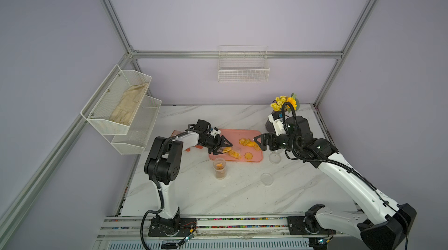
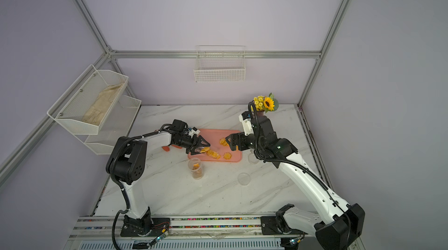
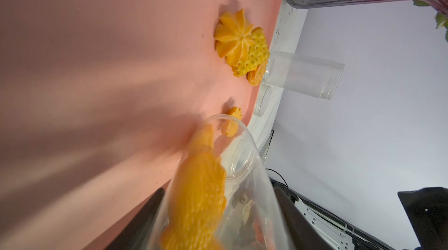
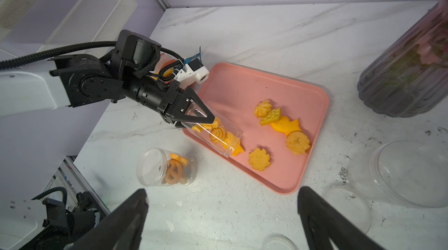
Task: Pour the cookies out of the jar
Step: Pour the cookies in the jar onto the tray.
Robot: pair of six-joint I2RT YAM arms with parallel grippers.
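My left gripper (image 1: 221, 148) (image 2: 200, 148) (image 4: 194, 115) is shut on a clear jar (image 1: 232, 153) (image 2: 212, 153) (image 4: 218, 137) (image 3: 242, 164). The jar is tipped mouth-down over the pink tray (image 1: 232, 135) (image 2: 213, 135) (image 4: 242, 84) (image 3: 97, 67). Several orange-yellow cookies (image 4: 219, 133) (image 3: 198, 193) lie along its lower wall, and one pokes out at the mouth. More cookies (image 1: 247, 142) (image 2: 223, 141) (image 4: 278, 120) (image 3: 240, 40) lie loose on the tray. My right gripper (image 1: 258, 143) (image 2: 229, 143) (image 4: 221, 202) hangs open by the tray's right end, holding nothing.
A second open jar (image 1: 220, 167) (image 2: 196, 167) (image 4: 167, 167) with biscuits stands just in front of the tray. An empty jar (image 1: 275, 158) (image 3: 303, 74) (image 4: 412, 171) and a clear lid (image 1: 266, 179) (image 2: 243, 178) sit right of the tray. A flower vase (image 1: 284, 103) (image 4: 407, 79) stands at the back right.
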